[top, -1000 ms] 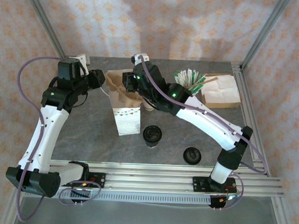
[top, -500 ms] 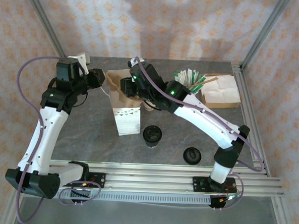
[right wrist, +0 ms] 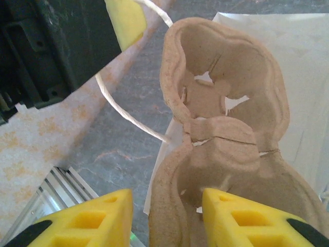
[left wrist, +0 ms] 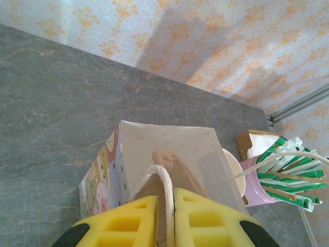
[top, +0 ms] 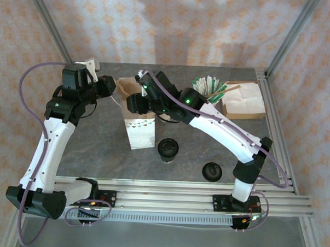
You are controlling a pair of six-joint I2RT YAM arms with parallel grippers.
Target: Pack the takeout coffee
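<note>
Pinching the string handle of the paper bag with its left gripper, the robot has its right gripper spread about a cardboard carrier at the bag's mouth, while the takeout coffee stands on the surface nearby, not yet packed.

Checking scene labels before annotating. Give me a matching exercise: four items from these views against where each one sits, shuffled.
Things:
1. takeout coffee
2. loose black lid
3. cardboard cup carrier
4. bag handle cord

Places:
A. pinched between the left gripper's fingers
B. at the open top of the white bag
C. standing on the table, just right of the bag
D. flat on the table, closest to the right arm's base

Pairs: 1-C, 2-D, 3-B, 4-A.
</note>
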